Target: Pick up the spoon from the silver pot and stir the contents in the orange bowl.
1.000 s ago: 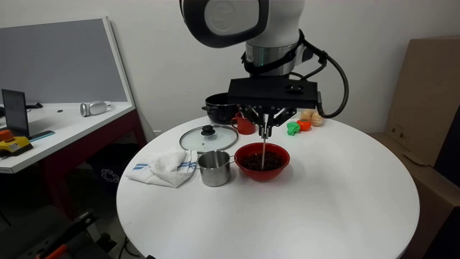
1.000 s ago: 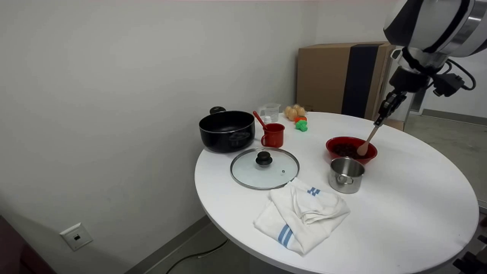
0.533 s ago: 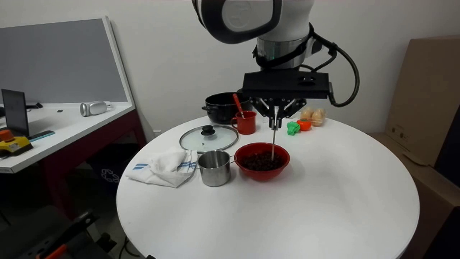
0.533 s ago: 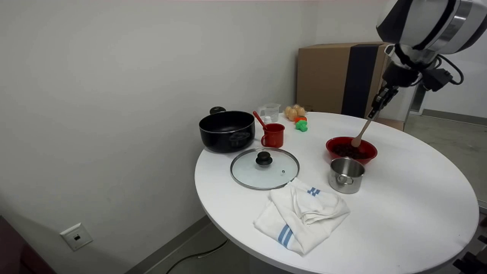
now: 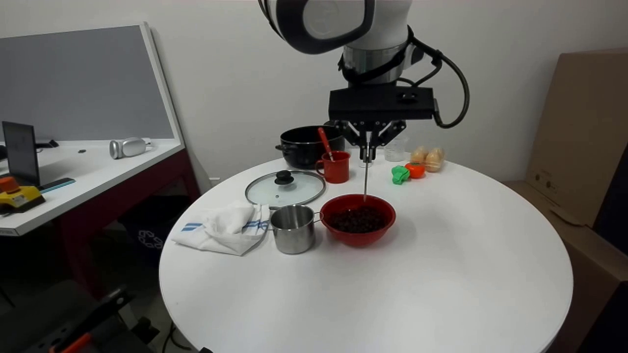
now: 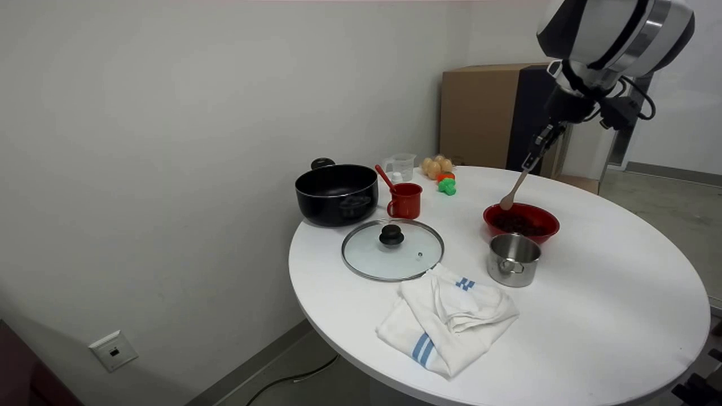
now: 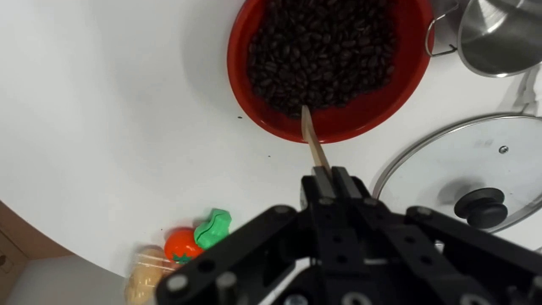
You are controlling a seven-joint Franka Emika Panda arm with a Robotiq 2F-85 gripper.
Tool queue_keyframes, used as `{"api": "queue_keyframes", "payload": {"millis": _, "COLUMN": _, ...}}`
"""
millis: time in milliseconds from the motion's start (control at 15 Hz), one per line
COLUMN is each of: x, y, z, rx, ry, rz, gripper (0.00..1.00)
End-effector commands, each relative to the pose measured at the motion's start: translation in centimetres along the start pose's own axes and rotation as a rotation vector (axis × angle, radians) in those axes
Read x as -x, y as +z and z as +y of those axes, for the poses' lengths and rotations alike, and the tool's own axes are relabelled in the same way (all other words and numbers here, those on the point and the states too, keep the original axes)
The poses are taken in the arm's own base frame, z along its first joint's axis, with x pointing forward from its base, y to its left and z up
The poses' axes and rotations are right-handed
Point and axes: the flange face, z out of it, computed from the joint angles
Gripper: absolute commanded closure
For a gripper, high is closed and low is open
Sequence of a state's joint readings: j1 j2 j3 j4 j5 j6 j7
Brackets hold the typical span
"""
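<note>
Grips the spoon [image 7: 312, 137] by the handle, with the gripper [image 7: 330, 170] clenched on it at the lower middle of the wrist frame. Points from there along the spoon's long axis up the frame and slightly left, across the lower rim of the bowl [image 7: 351, 118]. In an exterior view, slopes from the gripper at the upper right down to the spoon's head [image 6: 506, 203], at the bowl's upper-left rim. Impossible to tell whether touching that rim or just above it. Lies thus at the edge, with most of the beans [image 7: 322, 55] farther up the wrist frame. Probably calls next for a dip and a sweep up that frame, toward the bowl's middle; could scrape the rim if lowered straight from here. Seems past the picking-up and partway into the stirring, to judge by the grasp.

Farther off, shows the steel pot [image 7: 487, 42] just beside the bowl at the upper right of the wrist frame, with no spoon to be seen inside. Beyond, near the middle of an exterior view, shows the red cup [image 5: 336, 171] and the black pot [image 5: 299, 158], well apart from the bowl.
</note>
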State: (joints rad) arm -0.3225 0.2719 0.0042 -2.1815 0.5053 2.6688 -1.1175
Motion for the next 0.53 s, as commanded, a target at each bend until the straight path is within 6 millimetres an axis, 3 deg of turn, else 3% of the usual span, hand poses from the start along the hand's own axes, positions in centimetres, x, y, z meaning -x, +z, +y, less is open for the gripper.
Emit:
{"api": "queue_keyframes", "payload": {"millis": 0, "x": -0.2, "y": 0.9, "z": -1.5, "rx": -0.018, "ry": -0.046, "rz": -0.003, "gripper": 0.99}}
{"api": "queue_keyframes", "payload": {"millis": 467, "x": 4.0, "y": 1.0, "z": -4.5, "rx": -0.063, "ry": -0.055, "rz": -0.054, "gripper": 0.99}}
